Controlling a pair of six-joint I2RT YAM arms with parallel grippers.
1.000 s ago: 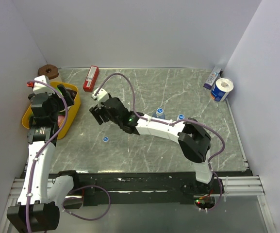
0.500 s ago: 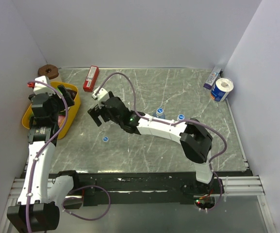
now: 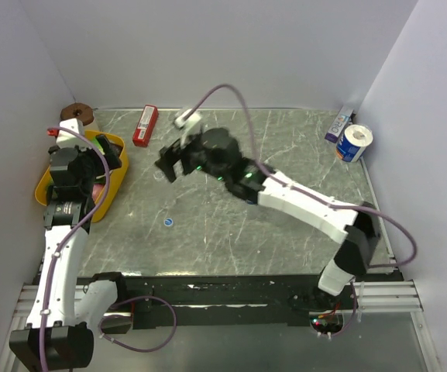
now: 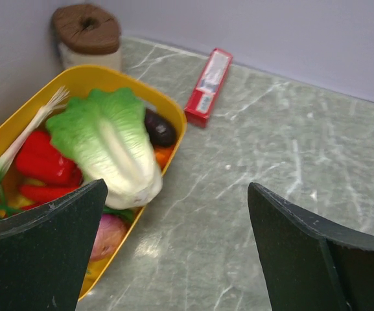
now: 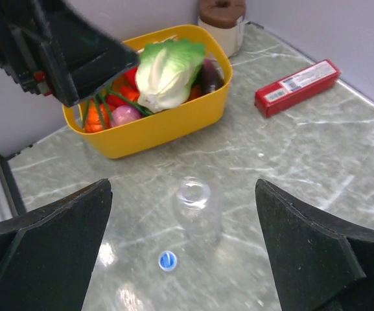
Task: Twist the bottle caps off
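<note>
1. Clear plastic bottle point(image 5: 198, 207) stands upright on the desk point(image 5: 316, 168), its mouth uncapped. It is ahead of and below the right pincer's fingertips, and neither finger touches it.
2. Blue cap point(image 5: 167, 260) lies flat on the desk just beside the bottle's foot. It is on the wrist side of that pincer, clear of both fingers.
3. Right pincer is spread wide and grips nothing.
4. Yellow basket point(image 5: 167, 129) of vegetables sits beyond that pincer's fingertips, with a napa cabbage point(image 5: 170, 71) on top.
5. Red rectangular box point(image 5: 297, 87) lies flat on the desk, further out past the right-hand finger.
6. Left pincer point(image 4: 177, 194) hangs over the basket's desk-side rim, jaws wide apart and empty. The cabbage is ahead of its left-hand finger.
7. Brown-topped round container point(image 4: 86, 29) stands past the basket, well beyond the left pincer, against the wall.
8. Toilet roll point(image 3: 354, 142) and a small carton point(image 3: 338, 124) sit in the far right corner, well apart from both pincers.
</note>
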